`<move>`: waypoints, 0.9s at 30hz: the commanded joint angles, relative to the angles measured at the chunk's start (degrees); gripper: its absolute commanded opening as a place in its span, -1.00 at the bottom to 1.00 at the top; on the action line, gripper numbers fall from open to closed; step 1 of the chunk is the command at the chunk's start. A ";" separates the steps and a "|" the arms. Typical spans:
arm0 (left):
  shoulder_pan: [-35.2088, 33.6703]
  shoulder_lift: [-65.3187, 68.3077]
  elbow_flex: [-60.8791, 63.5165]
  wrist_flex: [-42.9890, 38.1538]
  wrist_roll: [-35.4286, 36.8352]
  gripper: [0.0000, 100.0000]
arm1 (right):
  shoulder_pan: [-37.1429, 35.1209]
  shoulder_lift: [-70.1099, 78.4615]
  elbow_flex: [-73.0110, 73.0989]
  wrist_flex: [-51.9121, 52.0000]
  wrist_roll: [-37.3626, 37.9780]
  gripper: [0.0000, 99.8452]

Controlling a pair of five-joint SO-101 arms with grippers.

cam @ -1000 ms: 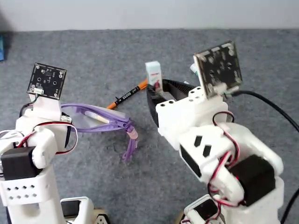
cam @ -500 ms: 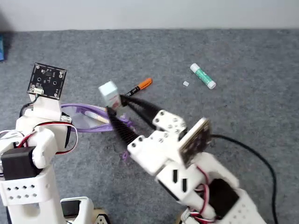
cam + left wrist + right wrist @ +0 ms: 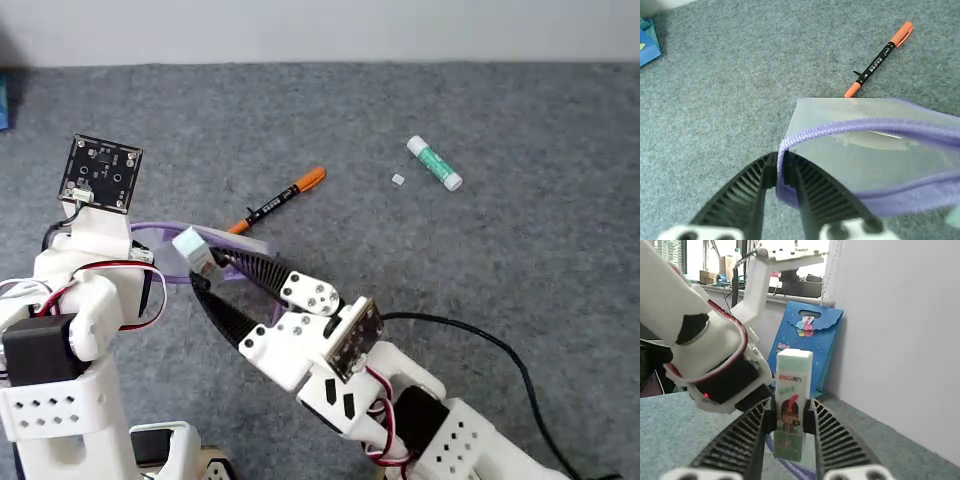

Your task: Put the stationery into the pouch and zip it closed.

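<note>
1. The left gripper [image 3: 780,167] is narrowed right down on the purple zip edge of the pouch [image 3: 875,150] and pinches one corner. In the high view the pouch lies at about 9 o'clock on the table [image 3: 520,280], with its mouth gaping toward 3 o'clock.
2. The right gripper [image 3: 203,268] is clamped on the eraser [image 3: 190,246]. It holds the block by its lower half, so the top stands proud of the fingers. From above, the eraser sits over the pouch's open mouth; how high it hangs cannot be told.
3. The pen [image 3: 275,203] lies at 2 o'clock from the pouch, its near end touching the pouch's far edge. The glue stick [image 3: 433,164] rests well apart, toward 2 o'clock on the table. Neither is in the pouch yet.
4. Letting go too early is the first risk. If the eraser is above the zip rim and not the gap, it would likely bounce off onto the carpet.
5. The left gripper's hold covers only a corner. A downward push from the right fingers could drag the pouch free, and the mouth would collapse flat.
6. Gripped so low, the tall eraser could pivot between the jaws if its end catches the rim.
7. The two arms are close together here, so a wide opening of the right fingers may knock the left arm.
8. Any shift of the pouch could roll the pen, making it harder to pick up.
</note>
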 commanded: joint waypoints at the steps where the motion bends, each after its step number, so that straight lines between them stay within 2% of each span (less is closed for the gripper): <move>1: 0.18 0.62 1.71 -0.44 0.53 -0.98 | -0.31 -1.10 1.41 -4.26 0.53 -0.98; 8: 0.18 0.88 1.71 -0.44 0.53 -0.98 | -0.22 0.13 1.05 -6.73 0.44 -0.98; 16: 0.18 0.88 1.71 -0.44 0.53 -0.98 | 0.66 10.15 -5.27 -7.08 0.09 -0.98; 21: 0.18 0.62 1.71 -0.35 0.53 -0.98 | 1.01 15.87 -5.19 -12.88 0.18 -0.98; 27: 0.18 0.53 1.71 -0.26 0.53 -0.98 | 2.24 19.03 -5.36 -14.37 0.35 -0.98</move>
